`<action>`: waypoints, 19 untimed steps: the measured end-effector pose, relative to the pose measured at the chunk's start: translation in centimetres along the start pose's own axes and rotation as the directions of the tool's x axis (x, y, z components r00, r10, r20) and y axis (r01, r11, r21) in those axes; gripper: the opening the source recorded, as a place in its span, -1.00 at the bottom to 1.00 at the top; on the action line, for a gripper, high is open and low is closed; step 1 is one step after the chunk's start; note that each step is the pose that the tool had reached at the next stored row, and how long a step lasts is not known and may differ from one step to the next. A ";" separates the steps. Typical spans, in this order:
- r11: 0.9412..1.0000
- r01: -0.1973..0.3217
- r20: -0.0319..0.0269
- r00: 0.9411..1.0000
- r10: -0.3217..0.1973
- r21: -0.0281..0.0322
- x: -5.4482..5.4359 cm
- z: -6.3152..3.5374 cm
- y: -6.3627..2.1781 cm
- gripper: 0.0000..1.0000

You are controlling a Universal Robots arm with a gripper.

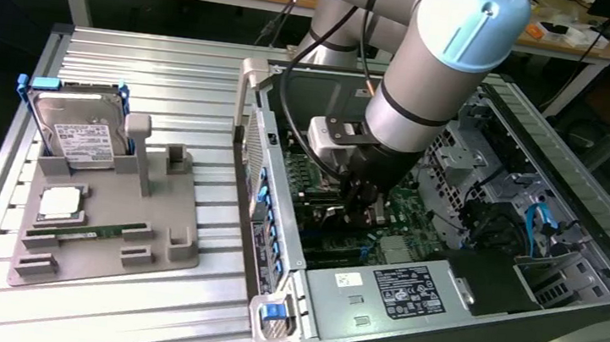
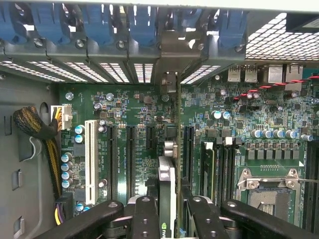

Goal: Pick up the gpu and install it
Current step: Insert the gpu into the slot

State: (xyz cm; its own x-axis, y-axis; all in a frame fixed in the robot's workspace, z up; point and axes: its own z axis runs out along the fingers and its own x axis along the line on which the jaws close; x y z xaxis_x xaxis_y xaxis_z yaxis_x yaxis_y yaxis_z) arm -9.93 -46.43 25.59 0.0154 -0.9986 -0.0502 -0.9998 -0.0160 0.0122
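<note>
In the wrist view the gpu (image 2: pixel 167 174) appears edge-on, a thin dark card with a silvery metal bracket end (image 2: pixel 169 79) reaching toward the case's rear slot openings. My gripper (image 2: pixel 169 206) is shut on the card, with one black finger (image 2: pixel 144 214) on each side. The card stands upright over the green motherboard (image 2: pixel 129 114), between two black expansion slots (image 2: pixel 188 149). Whether it touches a slot is hidden. In the exterior view my gripper (image 1: pixel 356 200) reaches down inside the open computer case (image 1: pixel 266 320).
A white slot (image 2: pixel 90 154) and a yellow-black cable bundle (image 2: pixel 35 124) lie beside the card's line, with the CPU socket (image 2: pixel 269 191) on the other side. On the exterior view's left, a grey fixture (image 1: pixel 106 227) holds a hard drive (image 1: pixel 77 130) and a green memory stick (image 1: pixel 88 238).
</note>
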 end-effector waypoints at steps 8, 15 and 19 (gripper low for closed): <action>1.000 0.000 0.003 1.000 0.000 0.000 -0.1 0.01 0.00 -0.45; 1.000 0.000 0.007 1.000 0.000 0.000 -0.1 0.06 0.00 -0.45; 1.000 0.000 0.010 1.000 0.000 0.000 -0.1 0.09 -0.01 -0.45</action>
State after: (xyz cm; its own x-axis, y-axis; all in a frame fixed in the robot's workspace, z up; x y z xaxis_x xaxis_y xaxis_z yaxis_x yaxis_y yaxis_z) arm -9.93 -46.29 25.50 0.0154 -0.9981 -0.0602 -0.9998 -0.0162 0.0121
